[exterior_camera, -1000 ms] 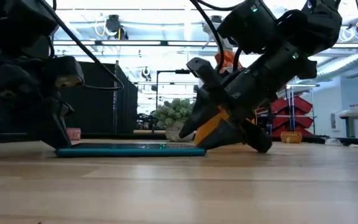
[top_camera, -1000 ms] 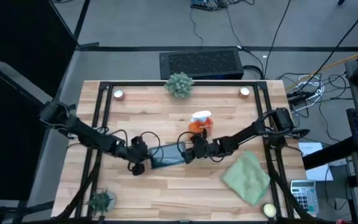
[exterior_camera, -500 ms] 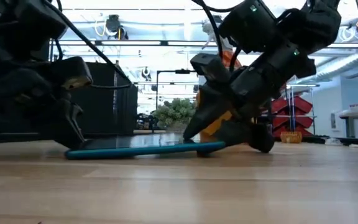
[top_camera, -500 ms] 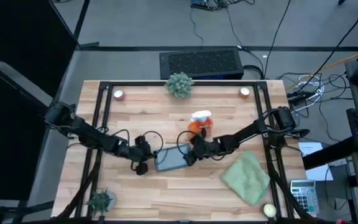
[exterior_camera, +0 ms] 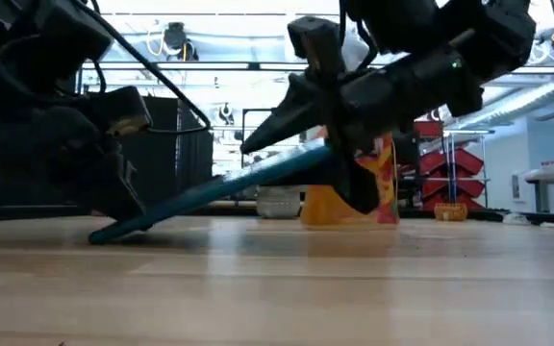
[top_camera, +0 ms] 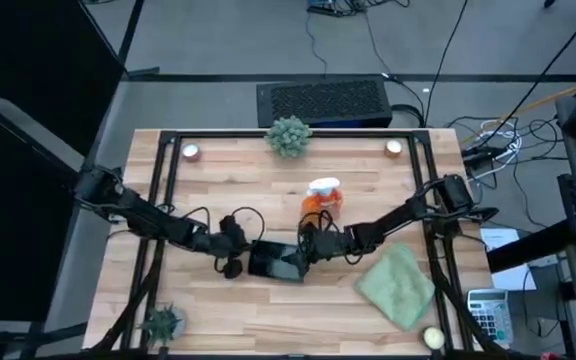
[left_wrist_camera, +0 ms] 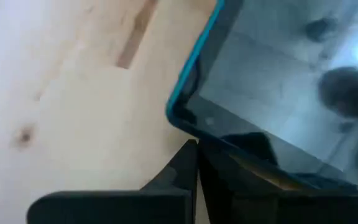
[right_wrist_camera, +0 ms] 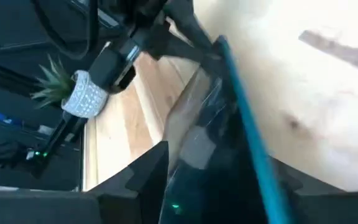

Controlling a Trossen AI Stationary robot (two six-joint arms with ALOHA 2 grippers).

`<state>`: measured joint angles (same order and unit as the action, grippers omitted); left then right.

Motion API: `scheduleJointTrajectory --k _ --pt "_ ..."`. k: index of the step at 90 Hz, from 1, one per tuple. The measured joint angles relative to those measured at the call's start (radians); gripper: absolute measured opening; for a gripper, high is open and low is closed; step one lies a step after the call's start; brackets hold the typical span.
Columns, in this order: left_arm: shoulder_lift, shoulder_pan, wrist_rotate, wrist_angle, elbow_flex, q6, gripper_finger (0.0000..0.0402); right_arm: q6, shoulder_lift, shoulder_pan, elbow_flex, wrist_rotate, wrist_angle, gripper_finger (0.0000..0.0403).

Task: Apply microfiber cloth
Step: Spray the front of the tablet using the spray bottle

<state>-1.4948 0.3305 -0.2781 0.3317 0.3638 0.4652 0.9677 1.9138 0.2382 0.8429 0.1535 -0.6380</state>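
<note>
One gripper holds one dark, teal-edged flat tablet, tilted at table centre.
Pale sage-green rumpled microfiber cloth lies near the front right corner, untouched. Right gripper clamps the tablet's raised edge; left gripper's shut fingers touch its low edge on the table.

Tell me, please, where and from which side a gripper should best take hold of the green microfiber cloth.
Probably from straight above, pinching a raised fold near the middle of the microfiber cloth. It lies rumpled and flat on the table, so its edges offer little to grasp.
</note>
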Motion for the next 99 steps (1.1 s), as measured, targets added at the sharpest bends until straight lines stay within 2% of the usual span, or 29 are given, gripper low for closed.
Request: scheduleJointTrajectory --k 10,19,26,38,49,66,82,90,99 --pt "0.0 0.0 0.001 0.004 0.002 0.0 0.0 -0.013 -0.002 0.002 0.0 -0.001 -0.012 0.0157" --pt "0.002 0.001 0.004 0.008 0.003 0.0 0.0 -0.019 -0.002 0.001 0.0 -0.001 0.044 0.0147" --pt "0.003 0.001 0.008 0.013 0.003 0.001 0.0 -0.041 -0.003 0.003 0.0 0.0 0.062 0.0115" --pt "0.032 0.002 0.026 0.004 0.004 0.003 0.0 -0.091 -0.021 0.008 0.0 -0.052 0.064 0.0026" --pt "0.107 0.003 0.039 -0.018 0.004 0.009 0.0 -0.144 -0.073 0.013 0.0 -0.076 0.13 0.0017" --pt "0.285 0.003 0.039 -0.112 0.004 0.027 0.0 -0.246 -0.24 0.042 -0.001 -0.055 0.377 0.0011" --pt "0.422 0.003 0.039 -0.139 0.004 0.027 0.0 -0.368 -0.455 0.097 -0.001 -0.045 0.564 0.0011" --pt "0.46 0.002 0.038 -0.137 0.004 0.027 0.0 -0.37 -0.568 0.125 -0.001 -0.055 0.721 0.0011" --pt "0.47 0.002 0.038 -0.121 0.004 0.027 0.0 -0.3 -0.683 0.155 -0.001 -0.056 0.927 0.0011"
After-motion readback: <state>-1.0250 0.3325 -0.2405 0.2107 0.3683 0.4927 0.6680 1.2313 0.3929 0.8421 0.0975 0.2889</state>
